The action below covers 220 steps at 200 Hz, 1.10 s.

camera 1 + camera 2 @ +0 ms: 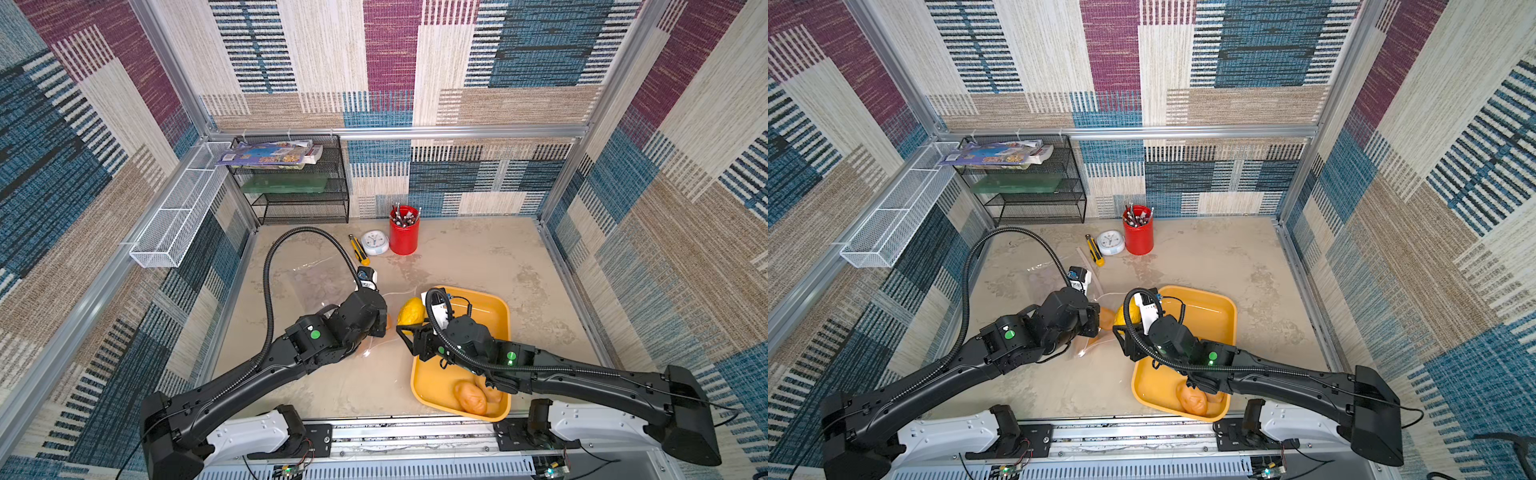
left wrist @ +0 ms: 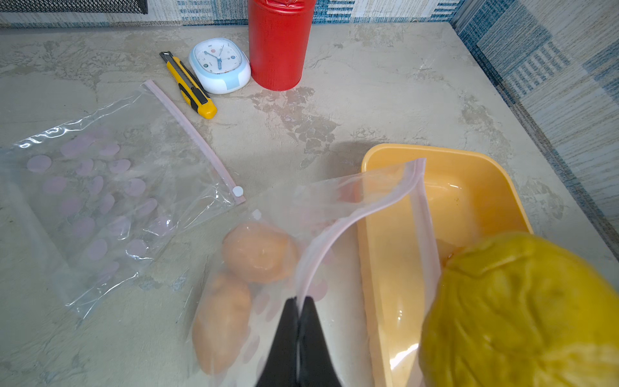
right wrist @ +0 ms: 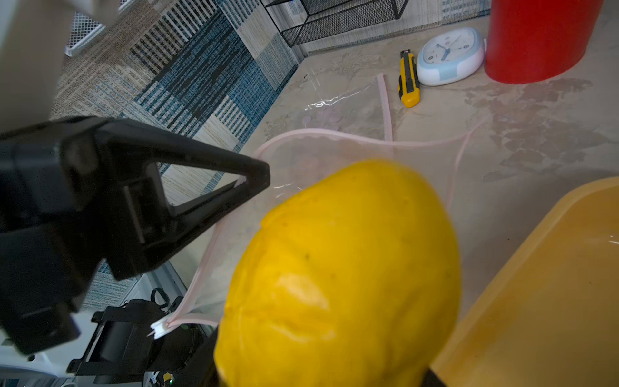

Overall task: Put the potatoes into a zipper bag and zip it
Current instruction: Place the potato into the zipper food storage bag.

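My left gripper [image 2: 298,301] is shut on the pink rim of a clear zipper bag [image 2: 368,207] and holds its mouth up and open beside the yellow tray [image 1: 498,307]. Two tan potatoes [image 2: 259,251] [image 2: 221,321] lie inside the bag. My right gripper [image 1: 411,322] is shut on a rough yellow potato [image 3: 345,268] and holds it just in front of the bag's mouth [image 3: 318,150]; the potato hides its fingers in the right wrist view. Two more tan potatoes [image 1: 471,397] lie in the tray's near corner, partly under my right arm.
A second zipper bag [image 2: 100,187] lies flat and closed on the table behind the left arm. A yellow utility knife [image 1: 358,250], a white clock [image 1: 375,242] and a red cup of pens [image 1: 404,229] stand at the back. A black mesh rack [image 1: 291,178] fills the back left corner.
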Each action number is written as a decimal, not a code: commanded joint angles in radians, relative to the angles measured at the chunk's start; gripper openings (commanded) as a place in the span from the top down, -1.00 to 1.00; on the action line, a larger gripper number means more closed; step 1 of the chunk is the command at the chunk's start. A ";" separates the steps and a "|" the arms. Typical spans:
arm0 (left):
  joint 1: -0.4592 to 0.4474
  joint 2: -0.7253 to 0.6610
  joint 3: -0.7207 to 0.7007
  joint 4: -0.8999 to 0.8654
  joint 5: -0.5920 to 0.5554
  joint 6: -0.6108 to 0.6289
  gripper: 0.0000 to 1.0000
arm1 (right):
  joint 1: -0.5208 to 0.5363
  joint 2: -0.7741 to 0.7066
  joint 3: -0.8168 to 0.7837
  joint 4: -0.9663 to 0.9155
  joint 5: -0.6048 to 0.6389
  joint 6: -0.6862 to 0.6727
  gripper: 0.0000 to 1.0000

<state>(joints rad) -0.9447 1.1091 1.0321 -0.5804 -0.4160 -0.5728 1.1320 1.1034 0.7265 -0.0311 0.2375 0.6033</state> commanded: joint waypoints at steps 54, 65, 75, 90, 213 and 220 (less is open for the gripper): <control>0.001 -0.009 -0.003 0.013 -0.014 -0.005 1.00 | -0.001 0.153 0.080 -0.016 0.027 0.031 0.25; 0.000 -0.011 -0.003 0.013 -0.014 -0.005 1.00 | -0.002 0.176 0.095 -0.039 0.040 0.040 0.16; 0.001 -0.010 -0.003 0.012 -0.014 -0.005 1.00 | -0.003 0.188 0.105 -0.048 0.046 0.044 -0.07; 0.001 -0.014 -0.004 0.013 -0.014 -0.004 1.00 | -0.006 0.192 0.106 -0.049 0.053 0.047 -0.32; 0.000 -0.020 -0.007 0.013 -0.013 -0.005 1.00 | -0.026 0.048 0.075 -0.113 0.119 0.052 -0.48; 0.001 -0.020 -0.007 0.014 -0.012 -0.005 1.00 | -0.026 0.010 0.061 -0.122 0.139 0.056 -0.50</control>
<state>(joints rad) -0.9447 1.0924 1.0283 -0.5808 -0.4160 -0.5728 1.1088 1.1988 0.8127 -0.1192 0.3046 0.6476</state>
